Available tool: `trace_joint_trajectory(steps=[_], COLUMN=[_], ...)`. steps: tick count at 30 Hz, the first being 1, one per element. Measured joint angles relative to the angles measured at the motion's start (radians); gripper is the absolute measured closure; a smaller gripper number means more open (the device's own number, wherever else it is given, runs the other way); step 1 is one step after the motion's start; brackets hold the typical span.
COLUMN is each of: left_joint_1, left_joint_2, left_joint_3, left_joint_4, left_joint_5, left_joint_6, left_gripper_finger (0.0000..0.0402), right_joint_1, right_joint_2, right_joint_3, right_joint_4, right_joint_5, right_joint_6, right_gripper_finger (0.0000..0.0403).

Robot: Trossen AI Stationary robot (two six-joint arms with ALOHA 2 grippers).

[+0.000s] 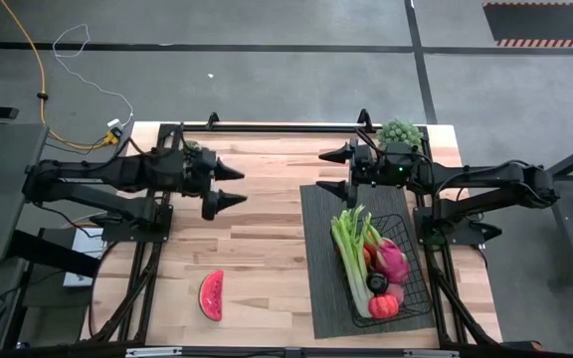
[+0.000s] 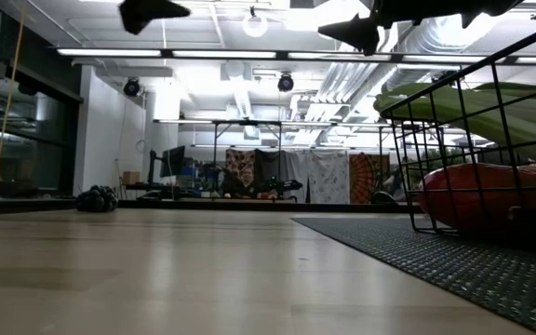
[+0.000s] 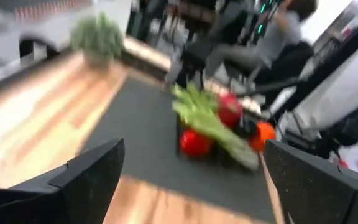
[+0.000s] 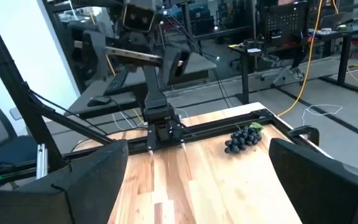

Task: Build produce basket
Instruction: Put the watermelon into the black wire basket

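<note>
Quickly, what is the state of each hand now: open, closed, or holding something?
Left hand: open, holding nothing, above the bare wooden table.
Right hand: open, holding nothing, near the mat's far edge.

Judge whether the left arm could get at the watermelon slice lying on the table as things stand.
Probably yes. The watermelon slice lies alone on bare wood on the left arm's side, with nothing on or against it. The left gripper hangs open above the table, and the mat and basket sit well aside.

Black wire basket (image 1: 416,268), partly filled, on the right.
Celery (image 1: 347,249), dragon fruit (image 1: 393,259) inside; watermelon slice (image 1: 212,295) and grapes (image 1: 401,129) lie outside.
</note>
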Motion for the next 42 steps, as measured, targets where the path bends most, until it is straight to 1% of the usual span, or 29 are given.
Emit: trace_joint_trajectory(steps=[3,7,13,17,19,23,26,28,32,37,42], left_joint_1=[-0.041,-0.108,-0.266,-0.401,-0.468,-0.577,-0.641,-0.666,-0.690,-0.693,-0.693], left_joint_2=[0.024,0.063,0.158,0.264,0.323,0.436,0.516,0.555,0.611,0.636,0.642], left_joint_3=[0.072,0.128,0.134,0.134,0.134,0.134,0.131,0.112,0.061,-0.014,-0.067], left_joint_4=[-0.188,-0.372,-0.582,-0.735,-0.782,-0.767,-0.710,-0.644,-0.533,-0.422,-0.361], left_joint_5=[-0.001,-0.005,0.000,0.031,0.046,0.094,0.117,0.143,0.159,0.129,0.127], left_joint_6=[-0.094,-0.226,-0.520,-0.740,-0.862,-1.073,-1.191,-1.251,-1.351,-1.481,-1.521], left_gripper_finger=[0.0030,0.0030,0.0030,0.0030,0.0030,0.0030,0.0030,0.0030,0.0030,0.0030,0.0030], right_joint_1=[-0.001,-0.002,-0.002,-0.002,-0.002,-0.002,-0.002,-0.002,-0.002,-0.002,-0.002], right_joint_2=[0.000,0.000,0.000,0.000,0.000,0.000,0.000,0.000,0.000,0.000,0.000], right_joint_3=[0.000,0.000,0.000,0.000,0.000,0.000,0.000,0.000,0.000,0.000,0.000], right_joint_4=[-0.012,-0.060,-0.105,-0.120,-0.125,-0.128,-0.131,-0.134,-0.147,-0.168,-0.177], right_joint_5=[0.000,0.001,0.001,0.001,0.001,0.001,0.001,0.001,0.001,0.001,0.001], right_joint_6=[0.029,0.019,0.018,0.017,0.018,0.017,0.017,0.017,0.017,0.017,0.017], right_gripper_finger=[0.0022,0.0022,0.0022,0.0022,0.0022,0.0022,0.0022,0.0022,0.0022,0.0022,0.0022])
